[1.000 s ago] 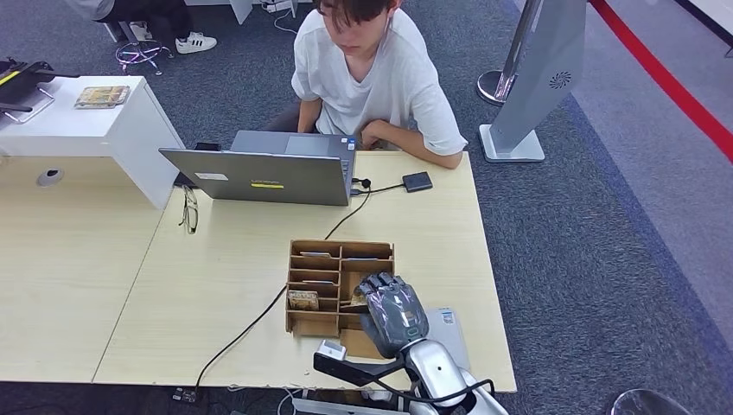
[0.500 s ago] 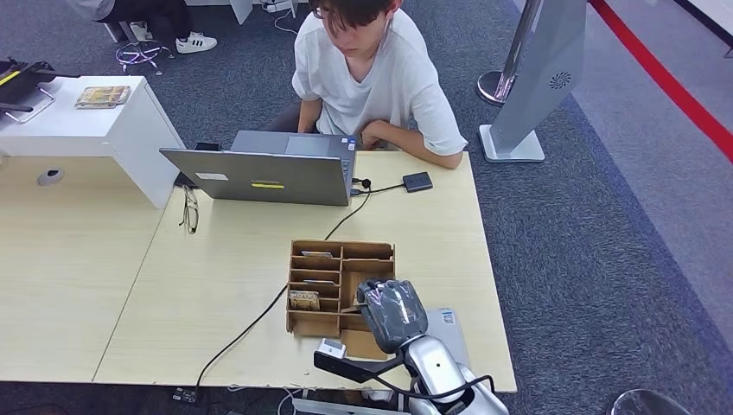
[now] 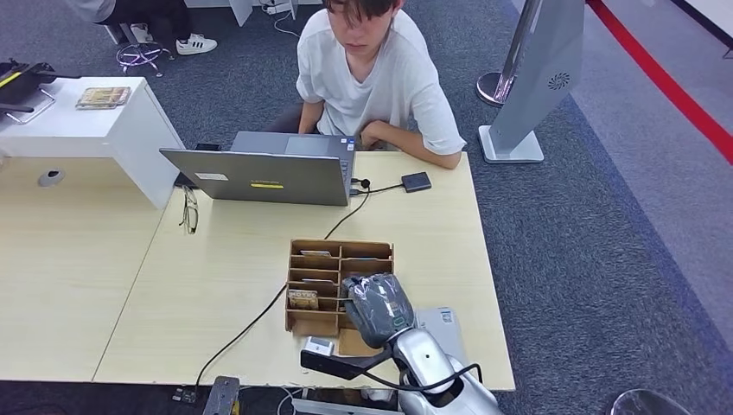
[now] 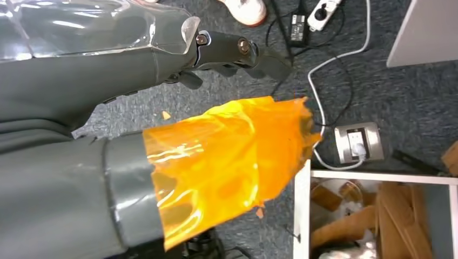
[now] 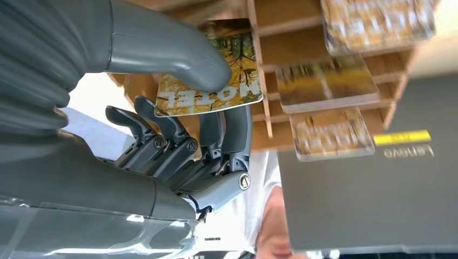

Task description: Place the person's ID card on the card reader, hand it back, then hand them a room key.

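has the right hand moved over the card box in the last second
Yes. Against the wooden card organizer, the right hand has shifted toward the robot's left and slightly farther from the robot, holding a hotel card.

The near compartments of the wooden tray (image 3: 339, 253) were covered by the right hand (image 3: 377, 309) in the head view. Part of the room key (image 5: 216, 86) was hidden behind the thumb. The other cards (in the tray's slots) were blurred. The person's face (image 5: 275, 243) was cut off by the frame's edge.
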`<act>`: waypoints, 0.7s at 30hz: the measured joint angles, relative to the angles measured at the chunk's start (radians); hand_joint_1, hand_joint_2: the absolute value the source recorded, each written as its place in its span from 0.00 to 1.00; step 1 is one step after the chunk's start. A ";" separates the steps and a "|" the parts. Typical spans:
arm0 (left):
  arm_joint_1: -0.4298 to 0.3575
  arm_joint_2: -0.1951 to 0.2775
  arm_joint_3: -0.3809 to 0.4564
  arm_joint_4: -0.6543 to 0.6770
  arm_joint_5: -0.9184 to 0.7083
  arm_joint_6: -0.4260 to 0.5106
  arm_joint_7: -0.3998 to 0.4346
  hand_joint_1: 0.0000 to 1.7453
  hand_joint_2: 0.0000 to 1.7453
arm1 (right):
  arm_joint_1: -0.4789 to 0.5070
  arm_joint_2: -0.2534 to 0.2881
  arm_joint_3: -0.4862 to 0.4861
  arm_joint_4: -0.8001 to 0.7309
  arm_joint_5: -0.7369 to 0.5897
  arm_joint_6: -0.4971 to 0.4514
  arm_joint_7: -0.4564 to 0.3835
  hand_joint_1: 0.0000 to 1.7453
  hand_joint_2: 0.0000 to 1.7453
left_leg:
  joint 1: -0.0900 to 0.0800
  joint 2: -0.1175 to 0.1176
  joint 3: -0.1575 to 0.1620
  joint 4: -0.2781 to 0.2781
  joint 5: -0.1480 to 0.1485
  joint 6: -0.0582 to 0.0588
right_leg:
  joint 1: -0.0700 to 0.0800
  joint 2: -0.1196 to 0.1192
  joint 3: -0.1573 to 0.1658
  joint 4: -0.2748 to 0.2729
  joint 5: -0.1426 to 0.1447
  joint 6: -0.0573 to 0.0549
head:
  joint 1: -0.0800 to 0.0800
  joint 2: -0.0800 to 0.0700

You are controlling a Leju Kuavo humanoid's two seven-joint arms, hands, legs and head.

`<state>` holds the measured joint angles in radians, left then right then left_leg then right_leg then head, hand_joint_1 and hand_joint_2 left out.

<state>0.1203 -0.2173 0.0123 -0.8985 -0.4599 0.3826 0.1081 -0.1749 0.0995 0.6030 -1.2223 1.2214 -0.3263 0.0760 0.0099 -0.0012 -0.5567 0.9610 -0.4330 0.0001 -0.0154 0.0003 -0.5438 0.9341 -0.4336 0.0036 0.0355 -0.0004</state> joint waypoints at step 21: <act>0.048 0.061 -0.048 0.051 0.124 0.107 -0.081 0.00 0.00 | 0.006 -0.069 0.012 -0.358 -0.101 -0.051 -0.088 1.00 1.00 | 0.000 -0.002 -0.002 0.000 0.000 0.000 | 0.000 -0.002 -0.001 -0.001 -0.001 0.000 | 0.000 0.000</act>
<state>0.1685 -0.1562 -0.0358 -0.8476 -0.3357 0.4898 0.0275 -0.1691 0.0300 0.6146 -1.5801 1.1202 -0.3777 -0.0118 0.0101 -0.0028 -0.5589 0.9610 -0.4328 0.0003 -0.0153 -0.0021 -0.5451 0.9333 -0.4344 0.0038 0.0355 -0.0004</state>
